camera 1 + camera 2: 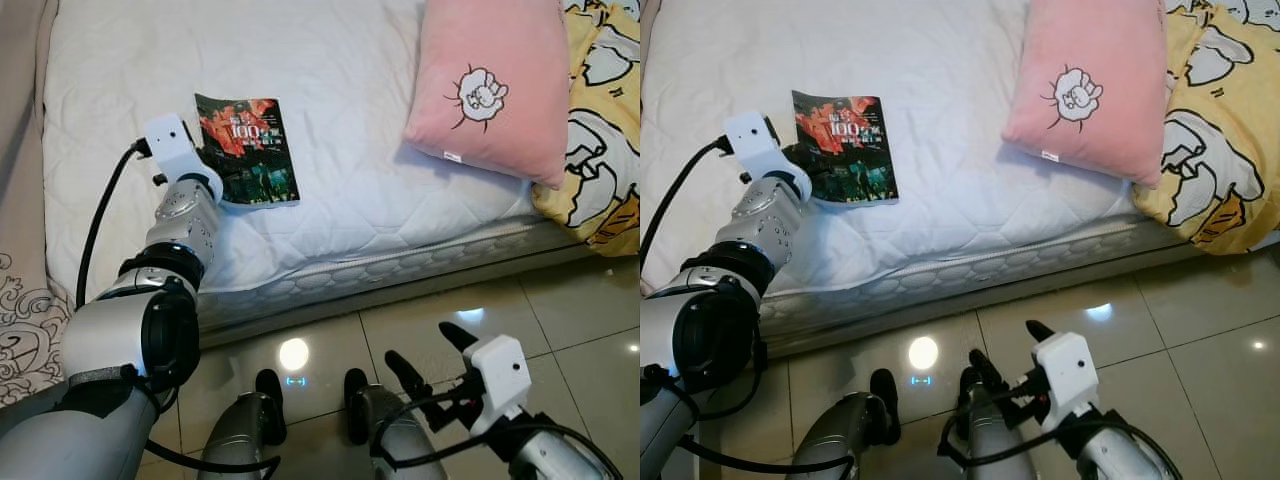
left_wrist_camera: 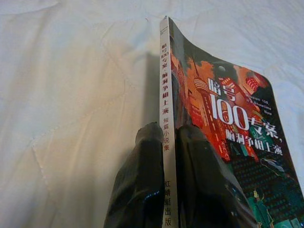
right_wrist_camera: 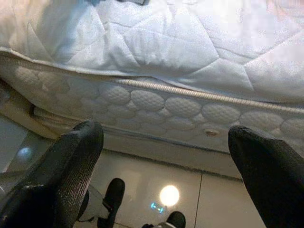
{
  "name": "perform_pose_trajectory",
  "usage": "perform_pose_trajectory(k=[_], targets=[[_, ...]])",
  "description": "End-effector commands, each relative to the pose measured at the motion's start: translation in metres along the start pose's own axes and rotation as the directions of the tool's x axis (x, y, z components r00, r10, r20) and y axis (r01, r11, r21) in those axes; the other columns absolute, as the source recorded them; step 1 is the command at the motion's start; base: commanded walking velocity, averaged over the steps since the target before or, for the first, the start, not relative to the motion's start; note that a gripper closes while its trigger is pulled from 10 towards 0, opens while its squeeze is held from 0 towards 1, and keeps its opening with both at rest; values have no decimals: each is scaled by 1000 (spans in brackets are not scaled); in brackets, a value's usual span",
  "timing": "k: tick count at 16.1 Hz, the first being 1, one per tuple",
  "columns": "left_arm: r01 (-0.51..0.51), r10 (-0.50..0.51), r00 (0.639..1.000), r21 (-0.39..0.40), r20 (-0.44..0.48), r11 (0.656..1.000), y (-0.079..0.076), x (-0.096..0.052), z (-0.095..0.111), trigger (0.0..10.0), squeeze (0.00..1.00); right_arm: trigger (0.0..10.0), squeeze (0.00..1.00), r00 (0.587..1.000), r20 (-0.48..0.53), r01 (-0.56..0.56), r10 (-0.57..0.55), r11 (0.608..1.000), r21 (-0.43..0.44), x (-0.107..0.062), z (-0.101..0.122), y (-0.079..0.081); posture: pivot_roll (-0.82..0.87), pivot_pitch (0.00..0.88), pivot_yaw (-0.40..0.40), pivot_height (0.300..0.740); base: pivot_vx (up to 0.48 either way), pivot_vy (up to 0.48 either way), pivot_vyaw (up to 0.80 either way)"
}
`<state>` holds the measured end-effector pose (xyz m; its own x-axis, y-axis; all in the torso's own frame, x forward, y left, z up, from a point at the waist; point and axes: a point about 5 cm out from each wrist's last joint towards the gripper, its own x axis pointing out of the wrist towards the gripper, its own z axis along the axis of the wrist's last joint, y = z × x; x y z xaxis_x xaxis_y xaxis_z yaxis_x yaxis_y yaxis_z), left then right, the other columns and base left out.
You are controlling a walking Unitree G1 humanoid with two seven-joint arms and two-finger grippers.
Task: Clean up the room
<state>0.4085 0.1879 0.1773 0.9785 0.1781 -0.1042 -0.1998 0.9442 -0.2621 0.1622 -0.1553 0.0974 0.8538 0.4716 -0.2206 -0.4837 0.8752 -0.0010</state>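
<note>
The book (image 1: 246, 150) lies face up on the white mattress (image 1: 330, 90), near its front edge and toward the robot's left, with its long axis running from the bed's front edge back toward the far side and slightly skewed; the title reads upright from the robot's side, so its foot points at the robot and its spine sits on the left. The left gripper (image 2: 168, 156) is clenched on the book at the near spine corner, one finger on each side of the spine, which looks like a pinch chosen to lift it off the soft quilting by its stiffest edge. The pink pillow (image 1: 495, 85) lies well apart to the right, beside a yellow blanket (image 1: 600, 130) spilling over the bed's edge. The right gripper (image 3: 161, 156) hangs low over the tiled floor (image 1: 580, 310) in front of the bed, fingers spread wide and empty, probably just kept clear
</note>
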Motion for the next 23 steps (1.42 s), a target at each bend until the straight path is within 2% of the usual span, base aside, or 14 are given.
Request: perform_pose_trajectory(k=[1,2,3,7,8,10,12,14,15,16,17,19,21,23], targets=[[-41,42,998,22,-45,999,9,-2,-11,0,0,10000,0,999,-38,3,-3,1000,16,-3,-7,-1,-357,360,-45,740,0,0,0],[-55,57,997,42,-54,998,11,-2,-12,5059,298,10000,0,999,-39,1,-1,1000,14,-3,-7,-2,-357,362,-47,740,0,0,0],[-62,67,996,79,-61,995,12,-2,-14,10000,1000,10000,0,999,-41,0,0,1000,13,-4,-7,-2,-358,362,-49,740,0,0,0],[-57,66,996,130,-64,990,13,-3,-16,10000,1000,10000,0,998,-70,14,-11,999,41,-7,-14,-1,-354,348,-55,740,0,0,0],[-69,76,995,115,-66,991,14,-3,-17,10000,1000,10000,0,997,-71,14,-11,999,40,-7,-15,-2,-352,339,-55,740,0,0,0],[-78,88,994,133,-67,988,17,-5,-21,10000,1000,10000,0,998,-61,27,-25,999,44,2,-17,-7,-327,309,-45,740,0,0,0],[-57,64,998,202,-28,978,17,-4,-15,10000,1000,10000,0,999,-36,38,-37,999,34,14,-19,-13,-300,266,-30,740,0,0,0],[32,-46,998,331,36,943,13,-3,-6,10000,1000,10000,0,991,75,108,-109,994,19,47,-3,-33,-224,156,3,740,0,0,0],[54,-76,996,358,45,932,22,-6,-9,10000,1000,10000,0,977,137,163,-164,987,14,60,10,-43,-201,127,8,740,0,0,0],[27,-55,996,375,64,927,37,-9,-11,10000,1000,10000,0,961,172,218,-218,976,20,70,17,-53,-155,70,22,740,0,0,0],[-4,-29,996,381,81,925,50,-12,-14,10000,1000,10000,0,948,197,250,-249,968,19,79,21,-59,-134,48,29,740,0,0,0],[-2,-42,993,379,109,925,58,-20,-23,10000,1000,10000,0,943,214,255,-255,967,25,88,24,-62,-119,24,32,740,0,0,0],[-55,12,987,262,162,964,73,-48,-57,10000,1000,10000,0,936,245,250,-252,967,40,103,30,-63,-68,0,24,740,0,-161,0],[-70,40,991,236,129,969,75,-62,-80,10000,1000,10000,0,935,241,254,-259,966,53,112,28,-64,-42,0,10,740,0,-480,0]])
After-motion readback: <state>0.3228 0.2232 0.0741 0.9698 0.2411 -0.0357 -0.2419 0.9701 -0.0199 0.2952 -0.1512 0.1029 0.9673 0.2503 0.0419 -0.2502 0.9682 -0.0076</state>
